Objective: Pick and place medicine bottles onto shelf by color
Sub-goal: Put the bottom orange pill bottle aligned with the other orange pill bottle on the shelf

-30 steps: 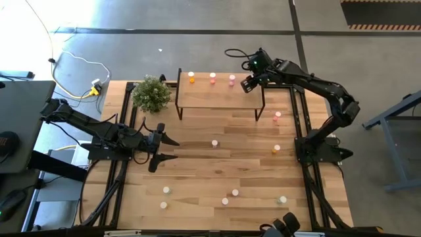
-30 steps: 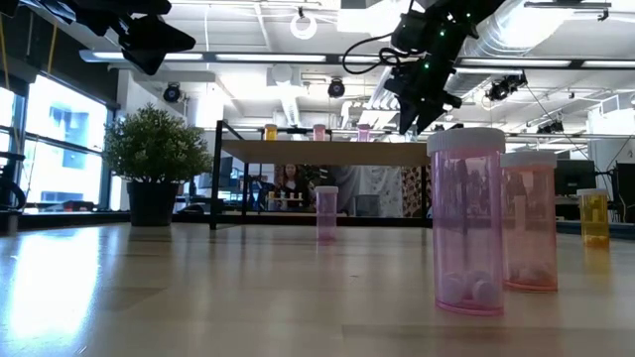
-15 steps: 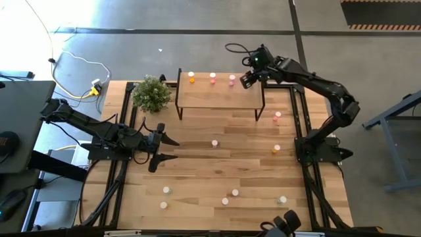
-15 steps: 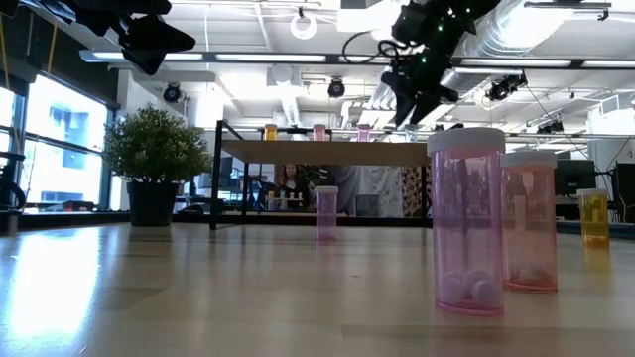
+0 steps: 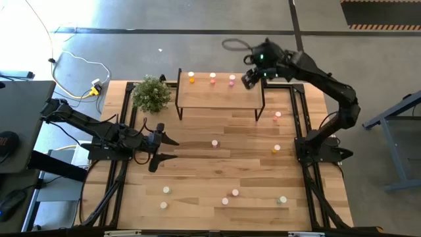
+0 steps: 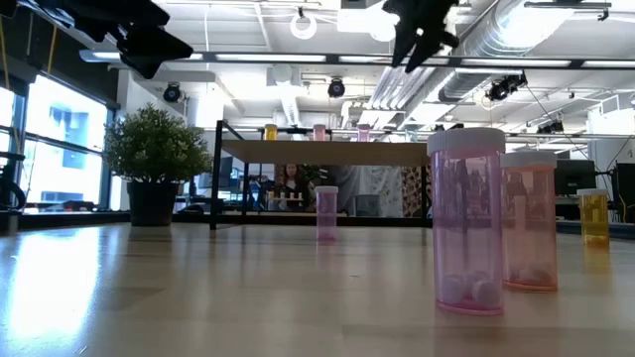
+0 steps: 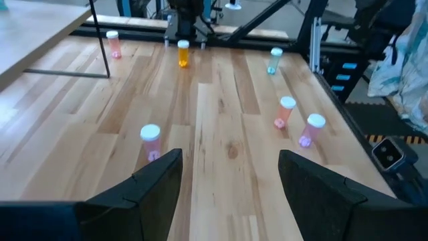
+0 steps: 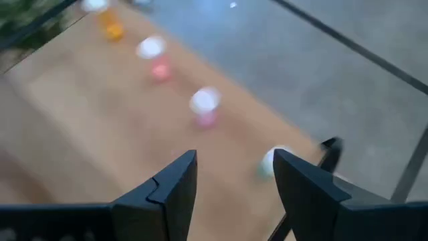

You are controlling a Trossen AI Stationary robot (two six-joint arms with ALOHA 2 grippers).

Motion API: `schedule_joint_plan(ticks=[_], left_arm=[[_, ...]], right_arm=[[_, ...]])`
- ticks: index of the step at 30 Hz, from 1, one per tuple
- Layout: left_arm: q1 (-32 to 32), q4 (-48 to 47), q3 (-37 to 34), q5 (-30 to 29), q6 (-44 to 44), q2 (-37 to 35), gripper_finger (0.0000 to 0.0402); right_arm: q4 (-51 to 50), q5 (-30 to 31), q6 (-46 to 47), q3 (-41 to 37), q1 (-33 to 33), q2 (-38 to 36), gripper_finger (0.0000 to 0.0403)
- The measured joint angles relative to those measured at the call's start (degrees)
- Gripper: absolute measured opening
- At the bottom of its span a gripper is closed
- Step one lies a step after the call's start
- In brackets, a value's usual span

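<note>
Right claw (image 5: 248, 78) seen parted and empty, raised at upper right of the high view by the shelf (image 5: 217, 97) end, four bottles (image 5: 212, 78) lined on the shelf, others scattered over the table (image 5: 197, 164), left claw (image 5: 164, 149) wide open, empty, at mid-left.

Shelf (image 5: 217, 97), light wood top on black legs, carries four upright white-capped bottles (image 5: 212, 78) along its back edge; my other bottles (image 5: 235, 193) stand scattered on the tabletop.
</note>
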Motion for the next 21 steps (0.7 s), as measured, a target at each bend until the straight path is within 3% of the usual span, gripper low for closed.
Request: schedule_joint_plan(ticks=[7, 15, 21], left_arm=[[0.0, -2.73, 0.0, 1.09, 0.0, -1.28, 0.0239], [-0.04, -5.59, 0.0, 5.09, -1.05, -4.83, 0.0239], [-0.42, -8.44, 0.0, 9.62, -1.08, -5.77, 0.0239]], right_arm=[[-2.19, 4.76, 7.71, -8.9, 15.05, -5.11, 0.0188], [6.23, 10.35, 22.19, -27.41, 31.44, -12.35, 0.0188], [10.66, 14.56, 33.76, -36.76, 41.97, -14.4, 0.0188]])
